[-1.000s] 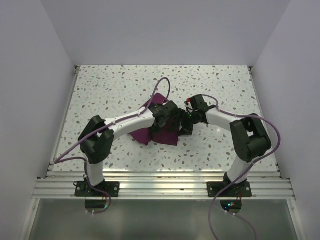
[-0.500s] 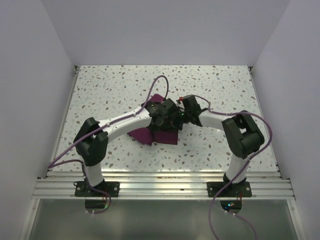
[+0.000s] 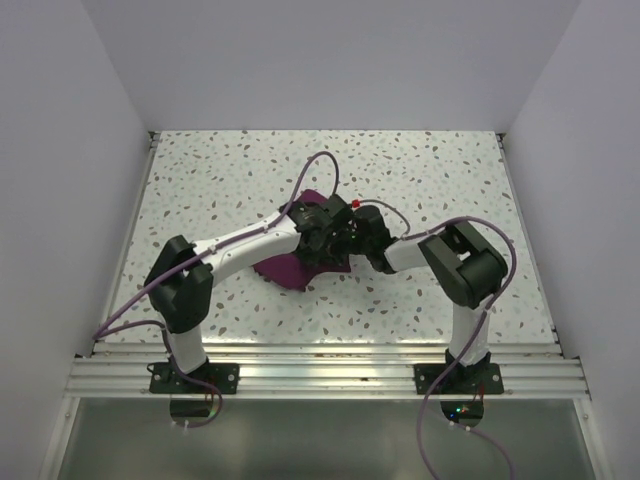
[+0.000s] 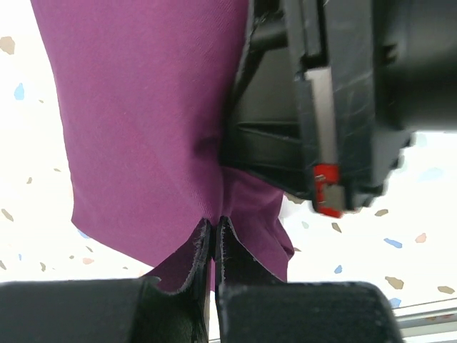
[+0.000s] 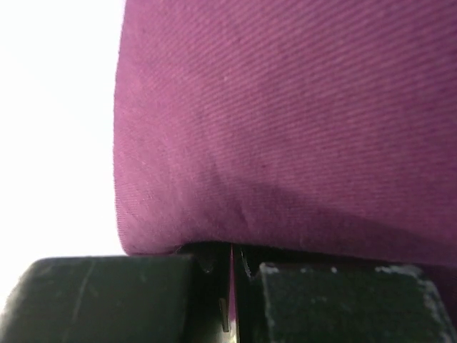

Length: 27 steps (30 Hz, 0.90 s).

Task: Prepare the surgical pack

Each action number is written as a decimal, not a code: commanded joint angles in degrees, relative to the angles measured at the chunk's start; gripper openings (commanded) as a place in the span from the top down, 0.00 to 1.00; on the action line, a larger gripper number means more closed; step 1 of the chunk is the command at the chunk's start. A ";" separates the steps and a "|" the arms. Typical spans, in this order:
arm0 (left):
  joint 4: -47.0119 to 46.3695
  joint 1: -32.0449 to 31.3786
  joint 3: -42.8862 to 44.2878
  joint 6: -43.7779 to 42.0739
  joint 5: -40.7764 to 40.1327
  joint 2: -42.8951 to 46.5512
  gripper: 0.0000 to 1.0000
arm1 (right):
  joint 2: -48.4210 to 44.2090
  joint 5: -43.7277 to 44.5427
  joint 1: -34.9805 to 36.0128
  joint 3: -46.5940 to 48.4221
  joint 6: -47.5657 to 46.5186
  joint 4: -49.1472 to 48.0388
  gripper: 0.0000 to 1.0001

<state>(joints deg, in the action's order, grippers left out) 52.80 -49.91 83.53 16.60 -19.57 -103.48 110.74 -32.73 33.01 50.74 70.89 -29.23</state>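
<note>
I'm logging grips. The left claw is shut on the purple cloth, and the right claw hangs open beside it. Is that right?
Not quite. The right claw is not open: the right wrist view shows its fingers closed together on a fold of the cloth. The left claw is shut on the cloth, as you said.

Brought the right gripper [image 3: 350, 243] leftward into centre frame, up against the left gripper [image 4: 214, 230]. Snapped its jaws from wide apart to pinched on the plum cloth [image 3: 285, 270]. Tucked the right elbow inward, toward the middle. Drew the left elbow lower and leftward. Bunched the cloth smaller.
</note>
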 commanded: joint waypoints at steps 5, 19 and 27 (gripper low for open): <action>-5.77 -0.45 0.24 -2.45 5.59 3.73 1.00 | 6.76 19.62 5.57 1.02 7.25 -20.87 1.00; -5.96 -0.36 -3.03 -2.71 5.08 4.35 1.00 | 10.37 9.53 -1.81 8.32 2.67 -16.92 0.94; -3.84 2.53 -0.47 0.45 4.10 3.46 0.67 | 3.35 8.74 -3.13 8.15 -6.81 3.99 0.88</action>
<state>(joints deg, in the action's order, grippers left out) 47.68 -48.29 79.92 14.83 -17.34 -101.45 118.43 -25.23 31.03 57.25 70.13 -35.27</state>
